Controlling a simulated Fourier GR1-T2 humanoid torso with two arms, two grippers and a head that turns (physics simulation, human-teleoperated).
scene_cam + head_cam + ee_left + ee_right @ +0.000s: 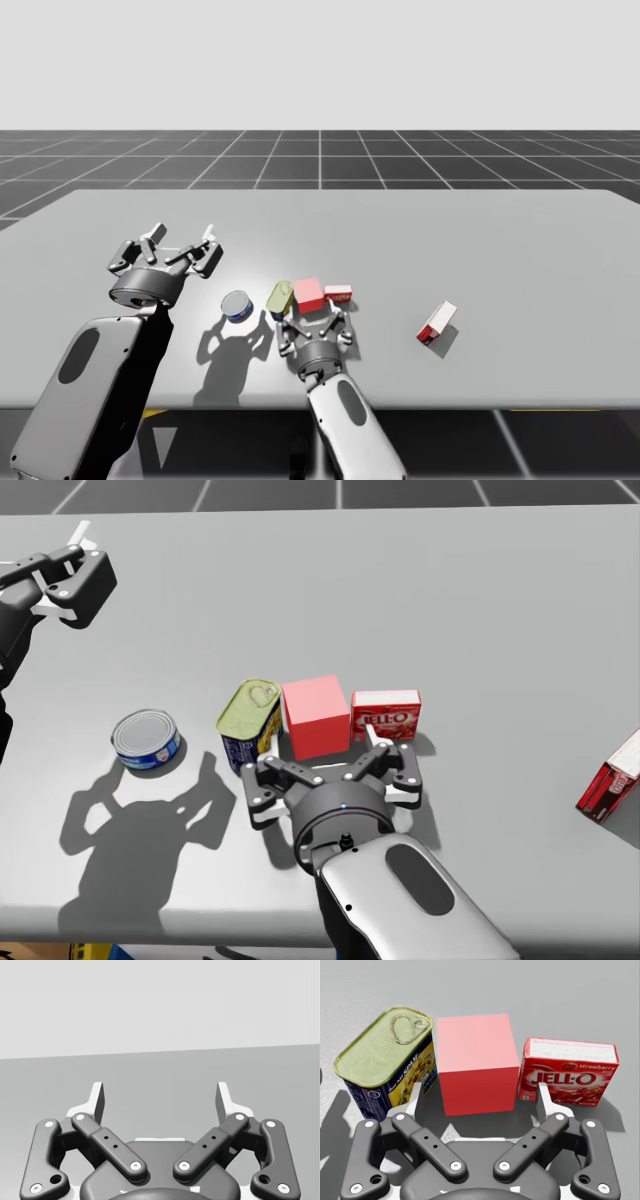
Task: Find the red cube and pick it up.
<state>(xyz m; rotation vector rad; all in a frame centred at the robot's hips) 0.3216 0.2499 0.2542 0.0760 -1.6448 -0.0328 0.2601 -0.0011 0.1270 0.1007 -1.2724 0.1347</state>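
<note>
We have the red cube [476,1070] straight ahead of our right pincer [480,1092], resting on the tabletop [500,240] in a tight row of three. A rectangular can with a yellow-green lid [382,1055] stands just beside it on one side and a flat red box [568,1072] just beside it on the other. The right pincer is spread wide and grips nothing. Its two fingertips sit at the cube's near corners, each lined up with one of the narrow gaps that part the cube from its neighbours. Being a cube, it has no long axis to favour. What counts is that its near face is roughly square to the pincer, so the side faces run nearly parallel to the fingers.

We judge that the coming move turns on those two gaps. The fingers must slide forward into them without nudging the can or the box, and the gap on the can's side looks the tighter of the two (the can leans its lid toward the cube in the right wrist view).

Our left pincer [160,1097] is also spread and empty. It hovers well apart over bare tabletop, beyond a round blue can [146,739], so the right arm is plainly the nearer one for this grasp
</note>
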